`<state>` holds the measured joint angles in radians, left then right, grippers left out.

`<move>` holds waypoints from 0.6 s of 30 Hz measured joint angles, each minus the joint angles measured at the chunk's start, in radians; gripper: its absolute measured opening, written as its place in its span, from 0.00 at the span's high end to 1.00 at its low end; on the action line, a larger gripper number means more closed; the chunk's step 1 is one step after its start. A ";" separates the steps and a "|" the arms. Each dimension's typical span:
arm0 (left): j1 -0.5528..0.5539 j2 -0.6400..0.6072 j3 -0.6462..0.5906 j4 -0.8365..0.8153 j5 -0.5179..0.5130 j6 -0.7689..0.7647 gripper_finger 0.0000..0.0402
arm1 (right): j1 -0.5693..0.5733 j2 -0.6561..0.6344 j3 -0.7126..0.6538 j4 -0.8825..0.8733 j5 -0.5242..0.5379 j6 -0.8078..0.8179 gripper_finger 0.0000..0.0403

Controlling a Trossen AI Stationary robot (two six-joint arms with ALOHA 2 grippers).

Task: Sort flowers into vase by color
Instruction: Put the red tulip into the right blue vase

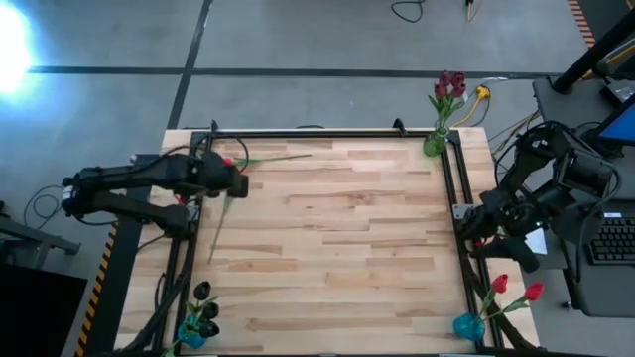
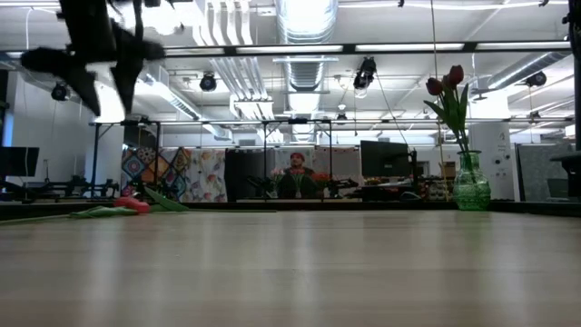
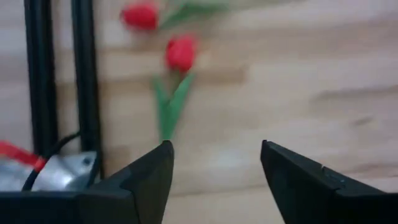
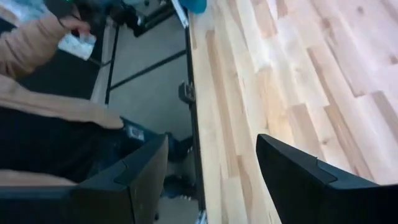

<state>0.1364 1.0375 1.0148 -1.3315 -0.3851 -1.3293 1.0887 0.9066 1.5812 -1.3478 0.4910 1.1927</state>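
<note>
Flowers (image 1: 241,162) by table (image 1: 337,248) rail.

An open-plan lab or office hall: the low view shows exposed ducts (image 2: 304,23) and strip lights (image 2: 418,47) at 12 o'clock, monitors (image 2: 383,160) on desks, patterned hangings (image 2: 172,173) at 9 o'clock and a seated person (image 2: 296,174) at centre. From above, a wood table (image 1: 337,238) in a black frame (image 1: 327,131) stands on taped grey concrete floor (image 1: 298,40), a keyboard (image 1: 615,238) at 3 o'clock, cables (image 1: 407,10) at 12 o'clock
</note>
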 joint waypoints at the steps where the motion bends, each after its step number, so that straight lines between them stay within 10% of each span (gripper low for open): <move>1: 0.030 0.003 -0.034 0.006 0.043 0.020 0.45 | -0.002 0.000 0.002 0.003 0.011 0.000 0.41; 18: 0.250 0.113 -0.450 0.355 0.176 0.194 0.57 | -0.004 0.089 0.004 0.112 0.091 -0.031 0.41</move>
<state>0.3860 1.1508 0.5650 -0.9770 -0.2089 -1.1350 1.0847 0.9958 1.5852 -1.2362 0.5821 1.1619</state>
